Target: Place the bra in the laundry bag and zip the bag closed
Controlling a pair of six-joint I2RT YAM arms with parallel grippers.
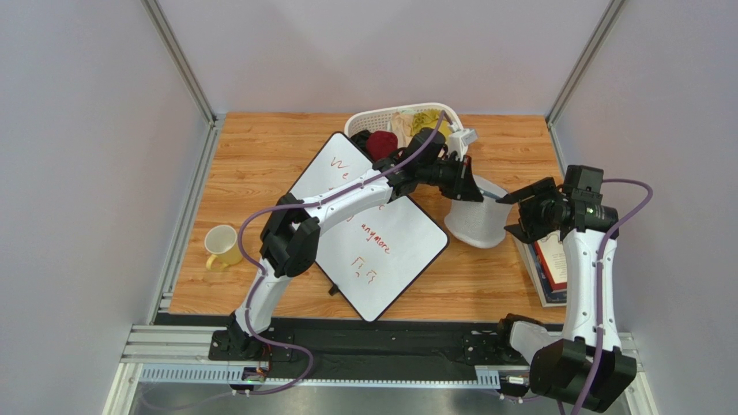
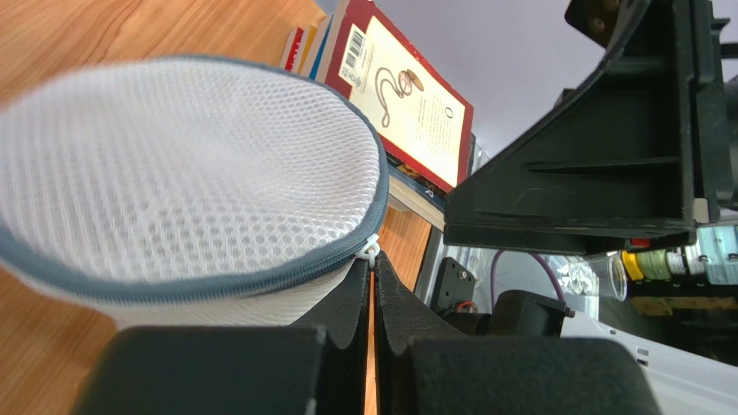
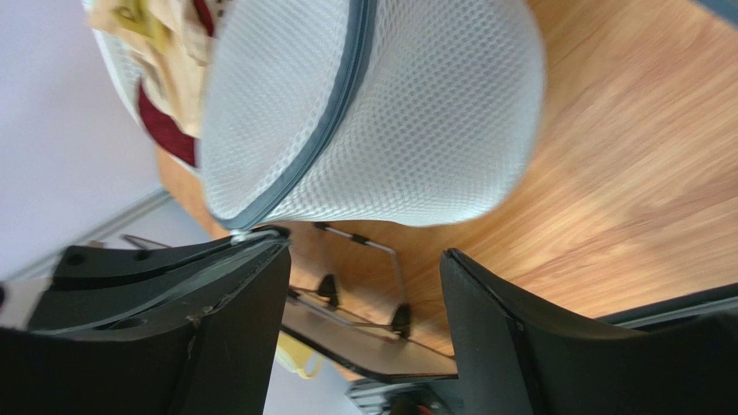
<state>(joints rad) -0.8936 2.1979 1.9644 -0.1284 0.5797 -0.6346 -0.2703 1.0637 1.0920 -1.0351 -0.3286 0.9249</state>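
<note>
laundry bag (image 1: 475, 223) is seen standing on the desk (image 1: 260, 147), between the white slotted basket (image 1: 364, 121) and the stack of books (image 1: 544, 268), with its grey zipper band (image 2: 216, 281) running round the rim. along every stretch shown in the wrist views, the band is drawn together and no gap is visible.

the bra cannot be picked out in any view. a dark red garment, a pale beige garment and a yellow garment (image 1: 424, 117) are made out in the basket, and no dark shape is read clearly through the mesh. it is therefore judged, not seen, that the bra has been put inside the bag.

the left pincer (image 2: 372, 259) is held narrow, its fingers pressed almost together, and the small white zipper pull (image 2: 371, 250) appears to be pinched right at their tips. the right pincer (image 3: 364, 251) is spread wide and grips nothing. it is placed just beside the bag on the book side, and whether one finger touches the band cannot be told.

the placing step is taken as done and the zipping as nearly finished or finished. what is left is judged to be small: the last part of the track, hidden from these views, is to be checked or closed, and the pull is then to be released.
</note>
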